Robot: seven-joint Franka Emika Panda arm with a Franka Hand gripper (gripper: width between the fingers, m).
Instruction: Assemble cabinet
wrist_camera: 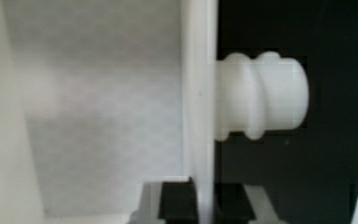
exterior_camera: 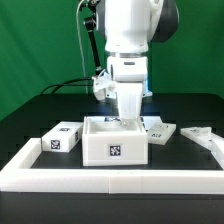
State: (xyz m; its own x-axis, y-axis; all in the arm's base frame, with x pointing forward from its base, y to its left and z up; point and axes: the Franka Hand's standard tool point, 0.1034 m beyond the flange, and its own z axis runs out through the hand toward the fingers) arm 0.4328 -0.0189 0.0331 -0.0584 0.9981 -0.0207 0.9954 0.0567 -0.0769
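One large white box shell (exterior_camera: 113, 148) sits mid-table, open side up, just behind the low border wall (exterior_camera: 110, 178). The gripper (exterior_camera: 128, 116) reaches down onto the shell's far wall (wrist_camera: 199, 90), jaws narrow and seemingly pinching that thin wall beside a ridged white peg (wrist_camera: 265, 95). Likely step: positioning the shell. Next calls for a firm, slip-free hold before the small block (exterior_camera: 60, 141) and flat panels (exterior_camera: 160, 128) go on.

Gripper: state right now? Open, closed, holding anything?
Gripper: closed, clamped on one wall of the box shell.
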